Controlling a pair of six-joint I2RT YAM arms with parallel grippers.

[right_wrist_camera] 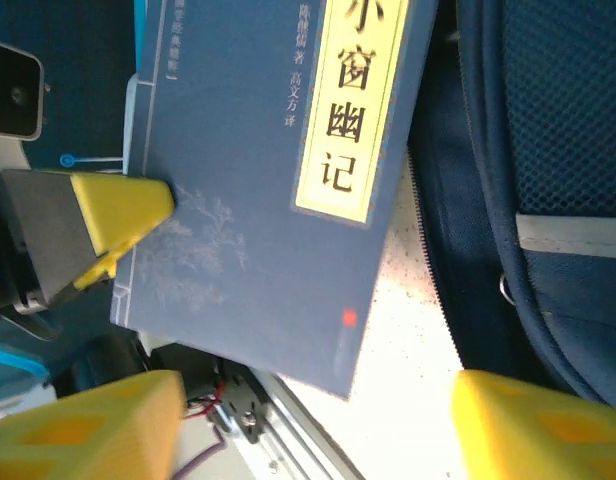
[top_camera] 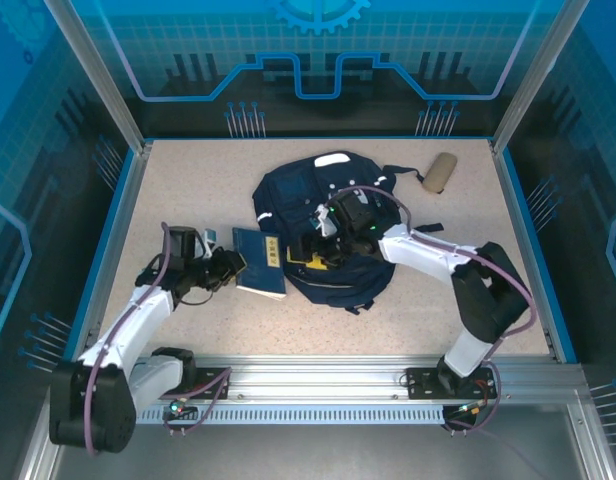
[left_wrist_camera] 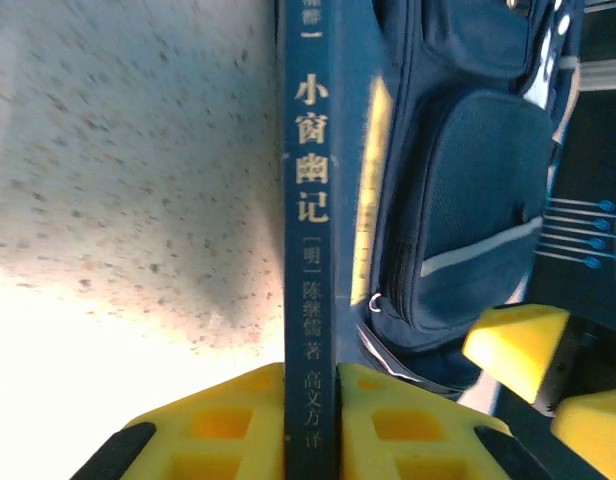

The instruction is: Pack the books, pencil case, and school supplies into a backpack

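left gripper clamps the navy book by its spine, just left of the backpack; right gripper hangs spread above. such a thin edge grip could let it slip.

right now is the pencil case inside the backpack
No, the tan pencil case lies on the bare table near the far right corner, apart from the navy backpack.

You've got a speckled beige surface w/ a thin blue edge strip round it. A silver metal rail runs along the near side. Blue see-thru panels w/ printed line patterns wall it in, held by metal posts.
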